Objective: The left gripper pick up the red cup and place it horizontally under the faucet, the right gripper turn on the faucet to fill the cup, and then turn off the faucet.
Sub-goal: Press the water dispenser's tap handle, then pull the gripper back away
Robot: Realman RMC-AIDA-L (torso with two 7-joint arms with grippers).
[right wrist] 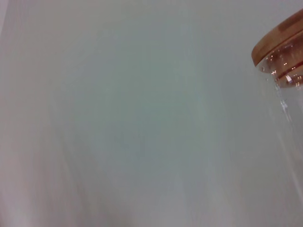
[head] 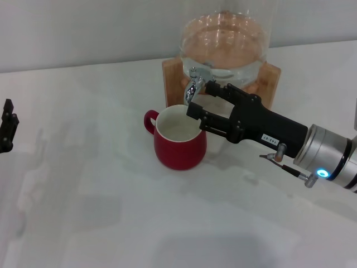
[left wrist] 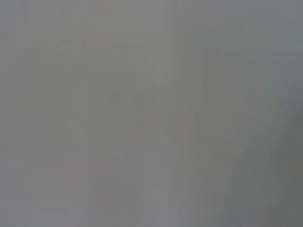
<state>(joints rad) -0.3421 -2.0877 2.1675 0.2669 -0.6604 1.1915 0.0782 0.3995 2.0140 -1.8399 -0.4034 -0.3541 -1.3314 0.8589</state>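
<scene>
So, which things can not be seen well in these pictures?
- Left end effector: head view, cut off by the picture's left edge; open or shut unclear.
- Faucet: head view, the right end effector partly covers it; water flow unclear.
- Red cup: head view, water level unclear.
- Glass jar: right wrist view, only an edge shows.
- Left wrist view: blank grey.

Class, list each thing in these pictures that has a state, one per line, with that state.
red cup: upright on the table under the faucet, unheld.
faucet: right gripper's fingers at it.
right gripper: at the faucet.
left gripper: parked at the left edge.
glass jar: on its wooden stand.
</scene>
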